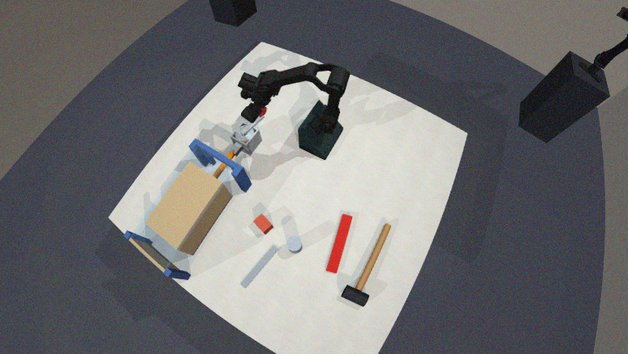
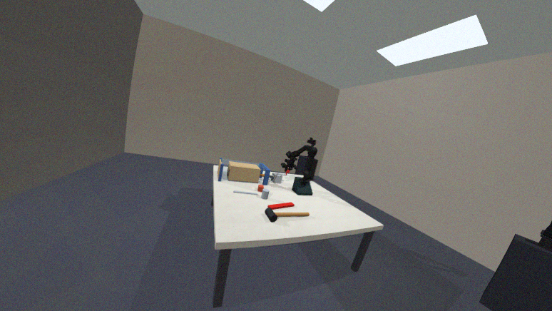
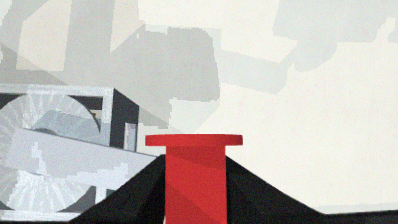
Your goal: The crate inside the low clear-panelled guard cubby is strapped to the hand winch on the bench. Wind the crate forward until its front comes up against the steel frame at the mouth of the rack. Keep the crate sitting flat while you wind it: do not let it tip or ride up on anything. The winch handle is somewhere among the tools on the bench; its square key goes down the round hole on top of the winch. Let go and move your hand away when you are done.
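From the top, the winch (image 1: 247, 136) (image 2: 277, 177) (image 3: 109, 91) is sitting on the white table (image 1: 395, 175) (image 2: 247, 231), and everything else is lying around it. The black gripper (image 1: 255, 114) (image 2: 286, 170) (image 3: 192, 162) is hanging right by the winch, and a bit of the red knob (image 1: 263, 111) (image 2: 287, 172) (image 3: 195, 175) is peeking out beside it. The orange strap (image 1: 224, 163) (image 2: 262, 175) is going from the winch, through the blue frame (image 1: 219, 157) (image 2: 268, 175), to the big tan crate (image 1: 187, 204) (image 2: 244, 172). The crate is on the far side of the blue frame from the winch, and a gap is showing between the crate and that frame. Farther from the winch, a red block (image 1: 262, 223) (image 2: 260, 187), a gray bar (image 1: 259, 266) (image 2: 244, 192), a gray round peg (image 1: 294, 243) (image 2: 264, 193), a red bar (image 1: 339, 243) (image 2: 281, 205) and a hammer (image 1: 373, 256) (image 2: 289, 214) are lying about. From the outside view, the crate is looking flat, not tipped, which the top view is not showing so well, but the winch is looking tiny. Up close, the wrist view is showing what the others are hiding: the gripper is squeezing the red knob between its two black fingers. The flat gray handle arm (image 3: 75, 155) is reaching from over the winch toward the knob.
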{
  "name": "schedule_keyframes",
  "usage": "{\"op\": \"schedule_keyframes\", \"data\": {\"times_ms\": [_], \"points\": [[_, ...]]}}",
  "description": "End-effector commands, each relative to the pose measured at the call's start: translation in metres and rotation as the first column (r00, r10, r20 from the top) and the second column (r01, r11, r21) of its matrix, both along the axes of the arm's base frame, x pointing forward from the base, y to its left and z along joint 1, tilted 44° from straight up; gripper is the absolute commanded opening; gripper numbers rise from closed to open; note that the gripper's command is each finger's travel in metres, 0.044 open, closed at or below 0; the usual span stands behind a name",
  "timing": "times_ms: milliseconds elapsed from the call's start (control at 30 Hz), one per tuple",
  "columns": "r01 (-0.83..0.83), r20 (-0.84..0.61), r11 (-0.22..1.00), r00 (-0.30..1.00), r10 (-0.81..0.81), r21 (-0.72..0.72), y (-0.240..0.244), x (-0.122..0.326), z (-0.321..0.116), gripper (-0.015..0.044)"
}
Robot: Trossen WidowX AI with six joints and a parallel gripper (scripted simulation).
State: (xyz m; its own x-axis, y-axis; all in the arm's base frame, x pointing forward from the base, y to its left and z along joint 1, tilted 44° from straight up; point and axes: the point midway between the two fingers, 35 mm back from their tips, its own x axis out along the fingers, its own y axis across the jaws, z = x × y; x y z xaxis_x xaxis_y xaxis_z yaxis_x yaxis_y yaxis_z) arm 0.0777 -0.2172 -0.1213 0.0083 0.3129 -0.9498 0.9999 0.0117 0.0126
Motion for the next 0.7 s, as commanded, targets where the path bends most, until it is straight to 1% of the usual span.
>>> {"op": "schedule_keyframes", "data": {"times_ms": [0, 433, 667], "points": [[-0.004, -0.003, 1.000, 1.000, 0.004, -0.014, -0.008, 0.000, -0.008, 0.0000], [-0.004, -0.003, 1.000, 1.000, 0.004, -0.015, -0.022, 0.001, -0.020, 0.0000], [-0.004, -0.002, 1.000, 1.000, 0.004, -0.017, -0.040, 0.008, -0.037, 0.0000]]}}
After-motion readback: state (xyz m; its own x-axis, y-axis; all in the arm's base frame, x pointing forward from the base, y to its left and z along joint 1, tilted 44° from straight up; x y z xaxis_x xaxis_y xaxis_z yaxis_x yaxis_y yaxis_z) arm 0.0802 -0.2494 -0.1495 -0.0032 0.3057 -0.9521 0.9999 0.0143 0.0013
